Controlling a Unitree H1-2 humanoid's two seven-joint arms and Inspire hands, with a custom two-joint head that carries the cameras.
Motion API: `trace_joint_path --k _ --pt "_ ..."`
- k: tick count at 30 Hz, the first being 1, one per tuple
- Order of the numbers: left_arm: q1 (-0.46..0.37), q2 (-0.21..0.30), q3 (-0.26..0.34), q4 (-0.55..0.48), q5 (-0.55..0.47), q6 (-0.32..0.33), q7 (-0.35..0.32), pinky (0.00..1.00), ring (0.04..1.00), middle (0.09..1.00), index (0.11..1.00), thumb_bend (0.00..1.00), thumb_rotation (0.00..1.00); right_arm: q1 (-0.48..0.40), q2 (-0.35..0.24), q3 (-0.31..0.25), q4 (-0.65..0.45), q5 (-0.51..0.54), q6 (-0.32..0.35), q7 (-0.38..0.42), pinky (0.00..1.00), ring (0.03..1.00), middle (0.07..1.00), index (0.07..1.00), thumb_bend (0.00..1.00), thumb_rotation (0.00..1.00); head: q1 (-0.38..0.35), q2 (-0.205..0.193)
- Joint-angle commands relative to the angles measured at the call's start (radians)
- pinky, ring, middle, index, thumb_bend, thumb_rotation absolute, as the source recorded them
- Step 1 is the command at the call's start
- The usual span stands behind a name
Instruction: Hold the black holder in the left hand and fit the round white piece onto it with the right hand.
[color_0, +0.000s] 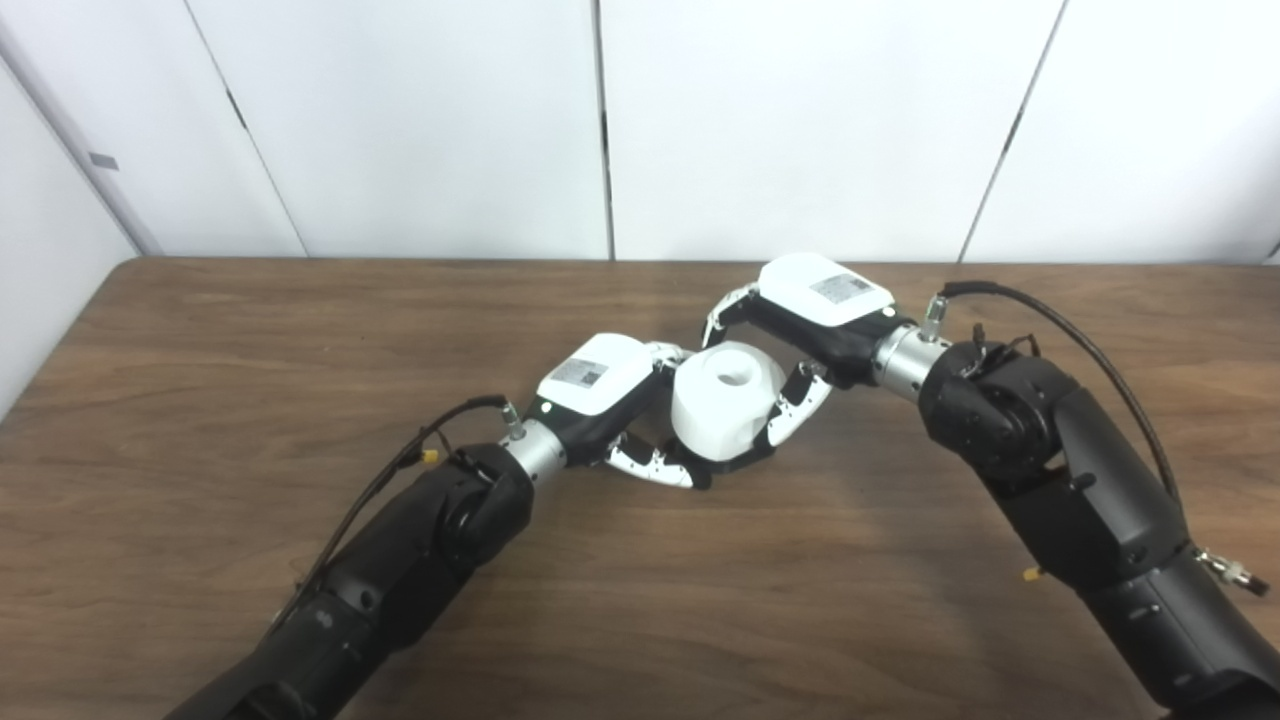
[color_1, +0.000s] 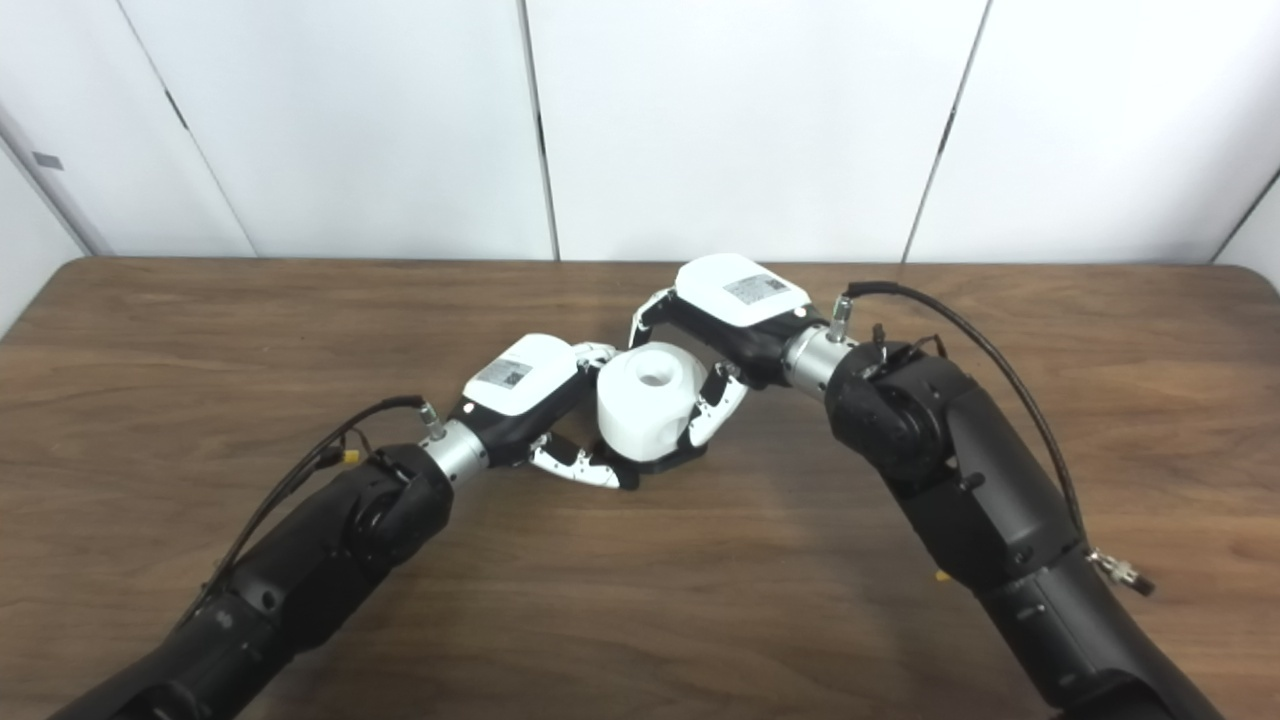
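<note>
Wood-grain table (color_0: 640, 600) fills the near ground. Left hand (color_0: 610, 400) comes in from 7 o'clock, fingers curled around the black holder (color_0: 735, 462) at the base. Round white piece (color_0: 725, 400) sits on it, center-table. Right hand (color_0: 810, 320) from 4 o'clock is wrapped around that piece.

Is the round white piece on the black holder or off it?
On: the white piece sits upright atop the black holder, between both hands.
</note>
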Motion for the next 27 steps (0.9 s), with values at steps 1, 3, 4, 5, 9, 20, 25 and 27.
trace_joint_path --k 1,3,4,5,9,20,25,27 --pt "0.059 0.019 -0.042 0.056 0.029 -0.006 -0.078 0.70 0.850 0.832 0.478 0.53 0.07 -0.024 0.000 -0.017 -0.019 -0.002 0.008 -0.025 0.70 0.786 0.740 0.482 0.52 0.14 0.000 0.001" --pt "0.060 0.019 -0.040 0.049 0.028 0.003 -0.087 0.70 0.854 0.834 0.478 0.53 0.07 -0.024 0.000 -0.018 -0.019 0.000 0.004 -0.028 0.70 0.783 0.738 0.482 0.52 0.14 0.001 0.003" --pt "0.060 0.019 -0.041 0.046 0.028 0.007 -0.091 0.71 0.857 0.835 0.478 0.53 0.07 -0.024 0.000 -0.019 -0.019 0.000 0.003 -0.028 0.70 0.782 0.737 0.482 0.52 0.14 0.001 0.003" --pt "0.060 0.020 -0.042 0.044 0.029 0.009 -0.094 0.70 0.857 0.835 0.478 0.53 0.07 -0.024 0.001 -0.019 -0.020 0.000 0.005 -0.028 0.70 0.781 0.737 0.482 0.52 0.14 0.001 0.003" --pt "0.059 0.020 -0.044 0.043 0.037 0.010 -0.090 0.70 0.854 0.833 0.478 0.52 0.07 -0.025 0.001 -0.020 -0.020 -0.001 0.007 -0.025 0.69 0.780 0.737 0.482 0.52 0.14 0.000 0.004" --pt "0.059 0.019 -0.046 0.046 0.042 0.010 -0.088 0.71 0.859 0.837 0.479 0.52 0.07 -0.028 -0.007 -0.033 -0.022 0.005 -0.008 -0.036 0.67 0.761 0.728 0.482 0.52 0.14 -0.002 0.006" --pt "0.057 0.015 -0.045 0.057 0.038 0.003 -0.080 0.71 0.854 0.831 0.478 0.53 0.07 -0.032 -0.012 -0.045 -0.024 0.007 -0.003 -0.033 0.67 0.765 0.728 0.482 0.52 0.14 -0.001 0.007" --pt "0.056 0.014 -0.044 0.058 0.036 0.005 -0.083 0.70 0.852 0.830 0.478 0.53 0.07 -0.035 -0.013 -0.049 -0.034 0.001 0.009 -0.027 0.67 0.767 0.730 0.482 0.52 0.14 -0.002 0.008"
